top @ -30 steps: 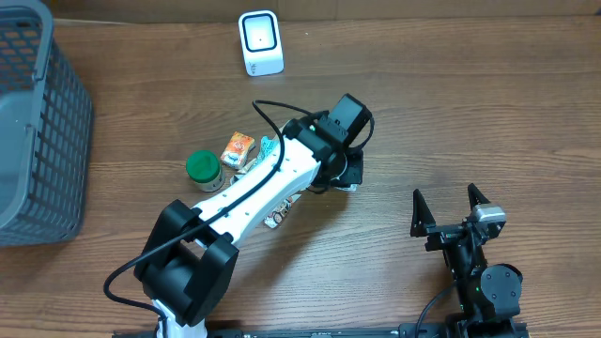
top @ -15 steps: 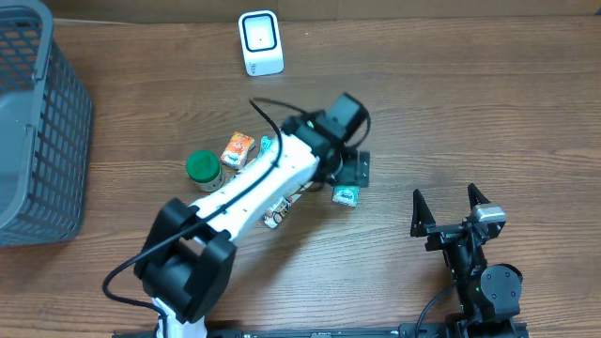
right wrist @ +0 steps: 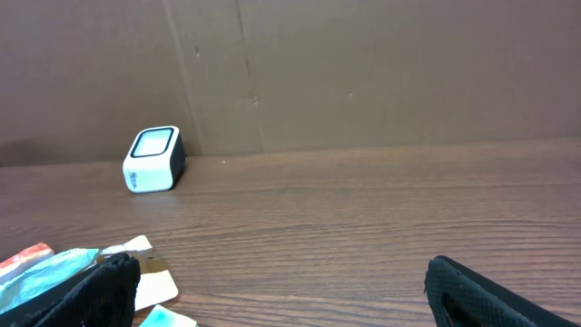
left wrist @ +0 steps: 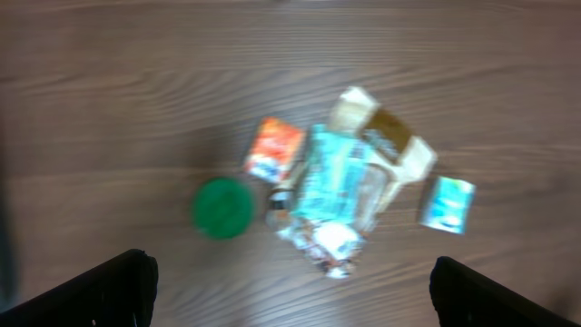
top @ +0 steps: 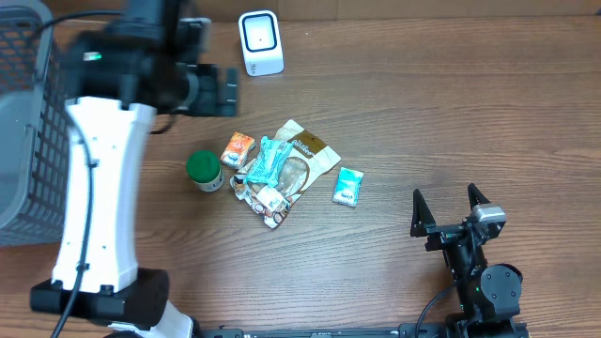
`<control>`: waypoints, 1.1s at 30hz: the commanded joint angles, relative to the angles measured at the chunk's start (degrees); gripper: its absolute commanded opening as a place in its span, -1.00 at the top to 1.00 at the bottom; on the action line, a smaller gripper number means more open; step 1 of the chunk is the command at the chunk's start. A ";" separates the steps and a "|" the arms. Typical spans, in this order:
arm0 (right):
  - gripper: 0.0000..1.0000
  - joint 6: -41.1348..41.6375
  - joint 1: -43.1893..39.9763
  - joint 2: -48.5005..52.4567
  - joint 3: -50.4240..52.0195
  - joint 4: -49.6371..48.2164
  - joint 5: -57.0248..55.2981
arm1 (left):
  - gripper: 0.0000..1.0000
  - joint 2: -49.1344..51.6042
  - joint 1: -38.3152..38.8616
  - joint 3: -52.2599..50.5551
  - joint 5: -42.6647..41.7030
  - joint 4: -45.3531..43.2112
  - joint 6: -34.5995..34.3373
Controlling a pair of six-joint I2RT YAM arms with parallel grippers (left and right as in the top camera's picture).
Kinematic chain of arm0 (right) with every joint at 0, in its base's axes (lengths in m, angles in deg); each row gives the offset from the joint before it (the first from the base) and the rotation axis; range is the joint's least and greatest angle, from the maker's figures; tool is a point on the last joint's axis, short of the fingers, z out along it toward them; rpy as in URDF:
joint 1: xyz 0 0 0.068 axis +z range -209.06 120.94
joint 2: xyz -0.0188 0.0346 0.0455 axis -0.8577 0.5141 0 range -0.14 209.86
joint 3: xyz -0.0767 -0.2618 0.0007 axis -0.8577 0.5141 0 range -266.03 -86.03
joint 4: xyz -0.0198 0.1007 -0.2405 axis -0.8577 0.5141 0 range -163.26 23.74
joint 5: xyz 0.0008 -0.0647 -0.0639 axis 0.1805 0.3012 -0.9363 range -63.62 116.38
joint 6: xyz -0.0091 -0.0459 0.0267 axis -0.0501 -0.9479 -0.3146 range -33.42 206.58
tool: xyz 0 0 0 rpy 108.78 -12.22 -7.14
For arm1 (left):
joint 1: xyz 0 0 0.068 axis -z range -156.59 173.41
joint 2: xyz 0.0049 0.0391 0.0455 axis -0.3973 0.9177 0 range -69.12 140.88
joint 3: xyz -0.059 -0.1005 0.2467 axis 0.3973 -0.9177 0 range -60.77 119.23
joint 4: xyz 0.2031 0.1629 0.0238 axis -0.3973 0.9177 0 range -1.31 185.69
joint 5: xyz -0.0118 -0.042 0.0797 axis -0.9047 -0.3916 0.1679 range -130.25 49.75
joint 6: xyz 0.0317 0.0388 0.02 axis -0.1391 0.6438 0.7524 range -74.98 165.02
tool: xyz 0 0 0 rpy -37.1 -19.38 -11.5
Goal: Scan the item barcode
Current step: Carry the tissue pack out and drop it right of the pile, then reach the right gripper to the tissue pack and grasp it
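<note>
The left gripper [left wrist: 290,272] hangs by the basket [top: 38,141], jaws spread and empty, while right of the jar [top: 203,169] and pouch [top: 302,158] the teal packet [top: 347,186] lies flat on the table [top: 451,103], well apart from the scanner [top: 260,42], and the right gripper [top: 444,195] sits agape, holding nothing.

— Of what is the table [top: 451,113] made?
— Matt brown wood grain is seen. The scanner [top: 260,42] is cased in smooth white plastic, the basket [top: 52,150] moulded in grey plastic mesh.
— And the teal sachet [top: 347,186]?
— Glossy film is shown.
</note>
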 commanded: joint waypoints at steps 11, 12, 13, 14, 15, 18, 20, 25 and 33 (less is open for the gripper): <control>-1.00 5.03 0.20 0.24 0.11 -0.74 11.80 | -0.99 0.39 -14.01 0.26 -8.26 2.03 10.67; -1.00 6.34 0.20 0.68 -0.35 -0.44 13.33 | -0.99 0.39 -14.01 0.26 -7.02 1.95 10.67; -1.00 7.26 0.20 1.29 -1.01 0.00 14.25 | -0.99 0.39 -14.01 0.26 -5.90 1.79 10.64; -1.00 8.04 0.20 1.97 -1.75 0.44 14.82 | -0.99 0.39 -14.01 0.26 -5.11 1.68 10.67; -1.00 8.37 0.20 3.06 -2.95 1.16 15.65 | -0.99 0.39 -14.01 0.26 -4.26 1.49 10.64; -1.00 8.35 0.20 7.72 -8.55 5.55 17.14 | -0.99 0.39 -14.01 0.26 -3.85 0.98 10.64; -1.00 8.33 0.20 12.09 -13.53 10.12 17.09 | -0.99 0.39 -14.01 0.26 -3.87 0.85 10.64; -1.00 8.22 0.20 28.35 -29.38 25.14 17.11 | -0.99 0.39 -13.99 0.26 -3.87 0.61 10.62; -1.00 8.61 0.20 52.54 -46.27 38.64 22.53 | -0.99 0.39 -13.99 0.26 -3.89 0.66 10.62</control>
